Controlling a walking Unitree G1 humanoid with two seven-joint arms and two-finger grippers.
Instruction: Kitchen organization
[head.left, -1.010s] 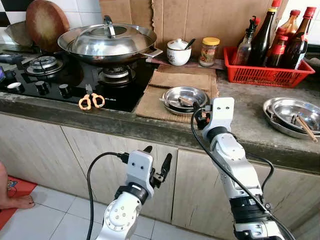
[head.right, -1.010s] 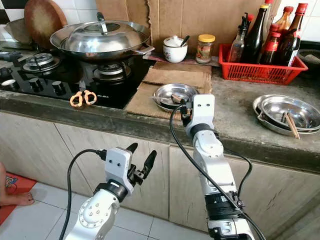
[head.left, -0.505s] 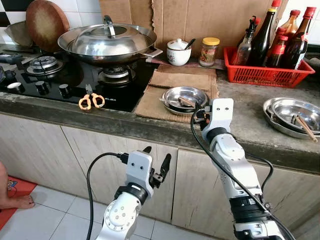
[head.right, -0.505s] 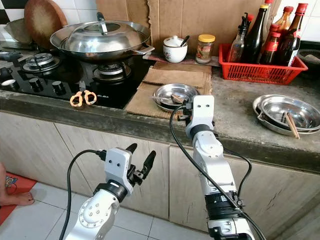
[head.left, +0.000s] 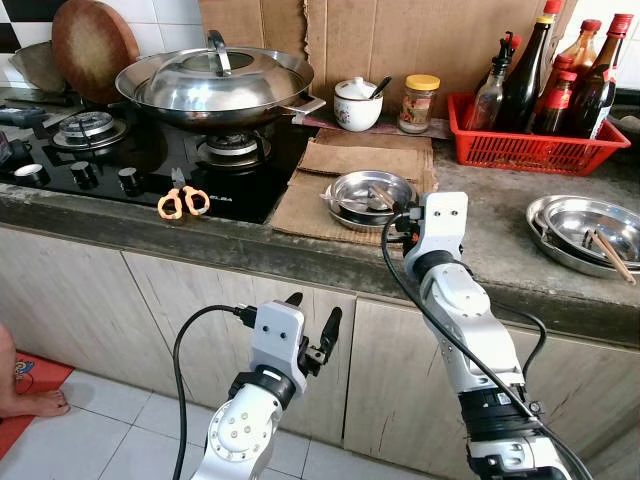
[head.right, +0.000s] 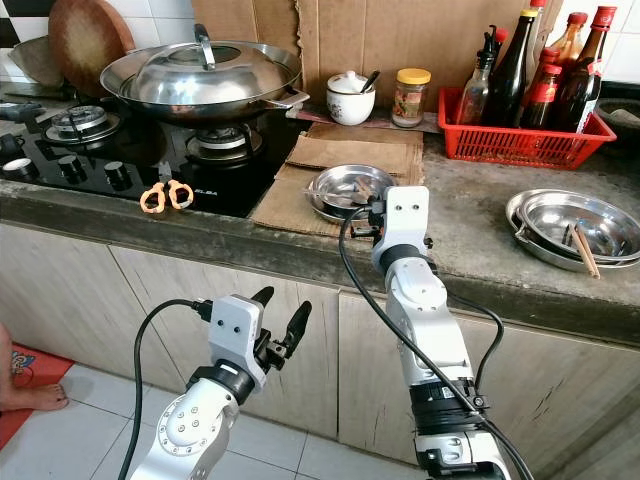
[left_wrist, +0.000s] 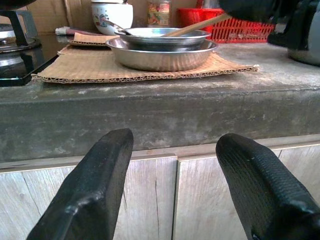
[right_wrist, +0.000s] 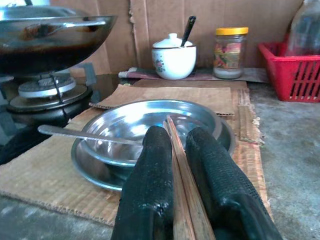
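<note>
The right end effector (right_wrist: 172, 170) was clenched on the chopsticks (right_wrist: 176, 150), tips over the bowl (right_wrist: 125, 120) on the counter (head.left: 480, 215); a level, slow lift seemed advisable, the left end effector (head.left: 312, 325) idling released.

Small pale lettering on black hob (head.left: 215, 199), too blurred to read

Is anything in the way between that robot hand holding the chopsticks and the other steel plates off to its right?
Nothing visible. The right gripper grips the chopsticks over the near plates; bare countertop runs to the far plates.
</note>
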